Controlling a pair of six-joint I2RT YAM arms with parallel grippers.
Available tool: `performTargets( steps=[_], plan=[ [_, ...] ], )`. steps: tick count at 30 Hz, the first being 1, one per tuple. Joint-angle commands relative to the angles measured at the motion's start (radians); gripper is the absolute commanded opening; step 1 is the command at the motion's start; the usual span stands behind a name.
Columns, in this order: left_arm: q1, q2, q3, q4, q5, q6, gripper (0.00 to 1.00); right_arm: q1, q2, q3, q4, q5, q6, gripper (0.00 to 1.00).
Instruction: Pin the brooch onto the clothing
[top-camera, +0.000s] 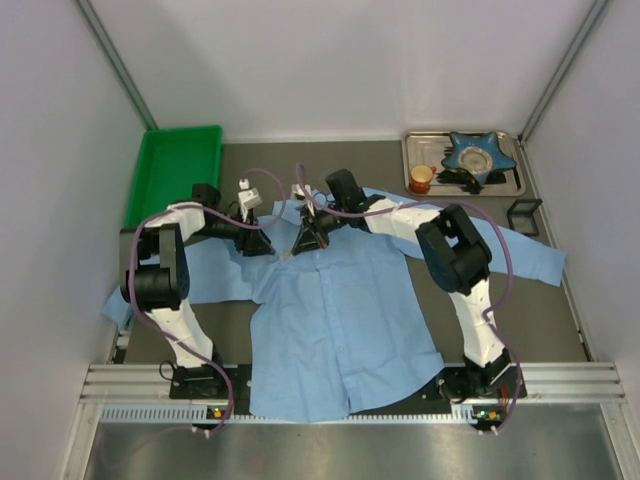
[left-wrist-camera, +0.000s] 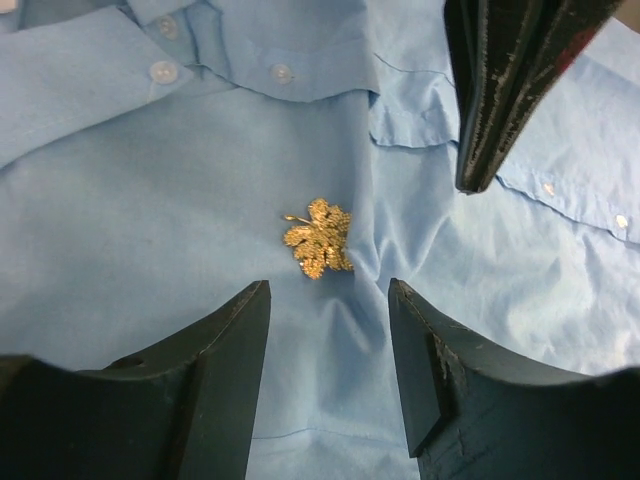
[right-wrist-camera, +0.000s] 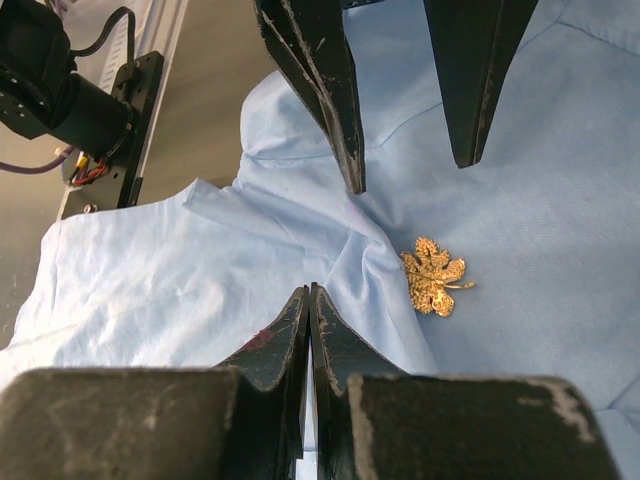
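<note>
The light blue shirt (top-camera: 340, 320) lies spread flat on the table, collar at the far side. The gold leaf-like brooch (left-wrist-camera: 320, 238) lies on the shirt's chest below the collar and next to a raised fold; it also shows in the right wrist view (right-wrist-camera: 432, 275). My left gripper (left-wrist-camera: 328, 290) is open and empty, its jaws standing just short of the brooch. My right gripper (right-wrist-camera: 309, 290) is shut, its tips in the air above the shirt a little to the side of the brooch. In the top view the left gripper (top-camera: 257, 243) and the right gripper (top-camera: 305, 238) stand close together at the collar.
A green tray (top-camera: 180, 170) stands at the back left. A metal tray (top-camera: 512, 185) at the back right holds an orange cup (top-camera: 421, 178) and a blue star-shaped dish (top-camera: 478, 155). A small black box (top-camera: 524, 213) lies by the right sleeve.
</note>
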Motion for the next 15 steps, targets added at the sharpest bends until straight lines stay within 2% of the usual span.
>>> performTargets(
  steps=[1, 5, 8, 11, 15],
  plan=[
    [-0.002, -0.046, -0.016, 0.172, -0.046, -0.162, 0.57, -0.016, -0.072, 0.005, -0.003, -0.012, 0.000, 0.00],
    [-0.028, 0.016, 0.062, 0.150, -0.128, -0.204, 0.56, -0.042, -0.075, 0.016, -0.086, 0.070, 0.002, 0.10],
    [-0.046, 0.054, 0.099, 0.136, -0.151, -0.219, 0.56, -0.059, -0.057, 0.037, -0.188, 0.142, 0.003, 0.13],
    [-0.065, 0.066, 0.095, 0.124, -0.184, -0.228, 0.56, -0.078, -0.044, 0.046, -0.261, 0.191, -0.004, 0.18],
    [-0.108, 0.065, 0.058, 0.113, -0.220, -0.233, 0.56, -0.081, -0.028, 0.051, -0.388, 0.262, -0.024, 0.20]
  ],
)
